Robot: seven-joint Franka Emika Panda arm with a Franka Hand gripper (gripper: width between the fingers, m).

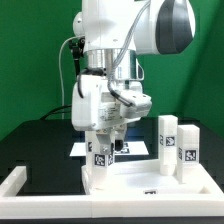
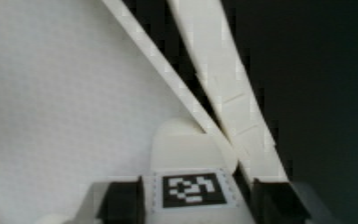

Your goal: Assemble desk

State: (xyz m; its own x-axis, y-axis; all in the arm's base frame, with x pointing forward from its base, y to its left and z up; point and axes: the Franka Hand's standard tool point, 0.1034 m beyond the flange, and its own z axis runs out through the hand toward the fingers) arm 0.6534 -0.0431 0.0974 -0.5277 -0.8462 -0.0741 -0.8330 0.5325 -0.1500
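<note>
In the exterior view my gripper (image 1: 104, 150) hangs over the left end of the desk slab (image 1: 150, 183), a white slab with a raised rim lying near the front. It is shut on a small white leg (image 1: 100, 158) with a black-and-white marker, held upright on the slab's corner. In the wrist view the leg (image 2: 194, 160) sits between my dark fingers (image 2: 130, 203), its marker facing the camera. My gripper (image 2: 195, 202) is over the slab (image 2: 60, 100), close to its raised rim (image 2: 204, 75).
Two more white legs (image 1: 168, 133) (image 1: 187, 150) stand upright at the exterior view's right, on the slab. The marker board (image 1: 135, 147) lies flat behind my gripper. A white frame (image 1: 20, 182) borders the black table (image 1: 40, 135).
</note>
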